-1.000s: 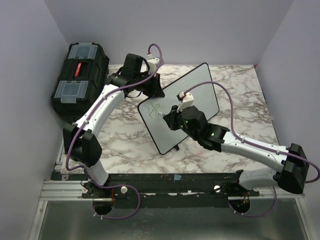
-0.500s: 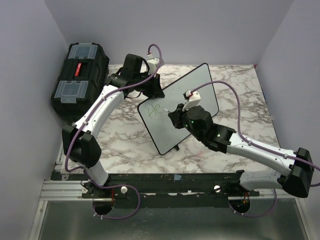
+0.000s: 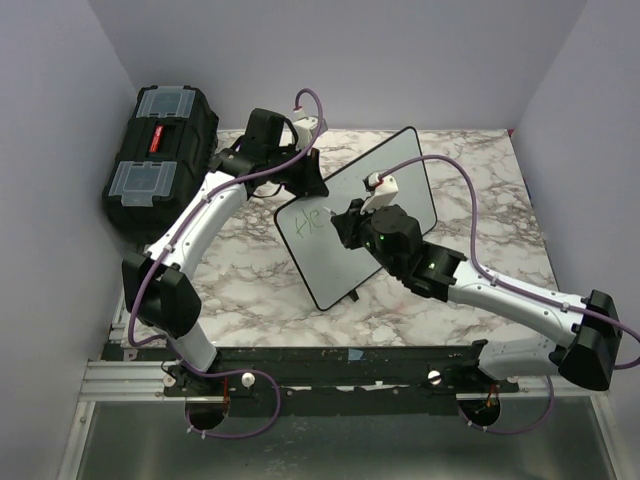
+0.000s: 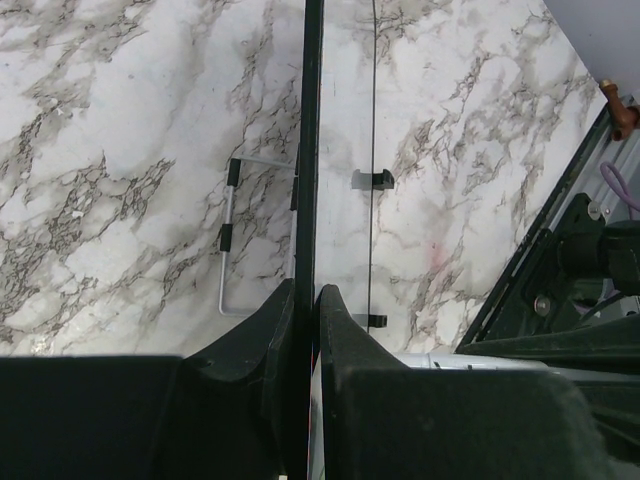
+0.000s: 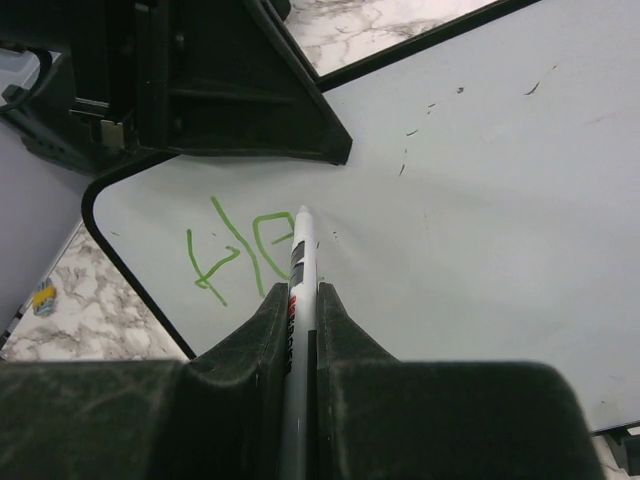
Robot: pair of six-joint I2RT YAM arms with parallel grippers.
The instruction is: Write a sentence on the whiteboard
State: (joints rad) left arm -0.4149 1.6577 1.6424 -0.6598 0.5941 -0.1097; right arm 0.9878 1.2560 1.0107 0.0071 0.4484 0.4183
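Right jaws: pressed together on a marker (image 5: 298, 270), pinching its pale barrel, which runs forward between them. The tip appears to meet the whiteboard (image 5: 480, 200) face.

Left jaws: clamped on the thin black edge of the whiteboard, one on each face, at its top corner.

Surroundings: the left jaws' black body sits just above the marker tip and close to it, over the board's corner. A wire stand (image 4: 232, 240) is behind the board on the marbled surface (image 4: 120, 120). A black toolbox (image 3: 160, 145) stands well apart, beyond the left arm (image 3: 205, 215) at the surface's far left edge.

Task item: the board is white with rounded corners and stands tilted. A few small dark specks mark its face.

The sentence (image 5: 235, 255) so far is a few green strokes in one line, just left of the marker tip and just below the left jaws. The rest of the board face extends blank to the right of the right jaws.
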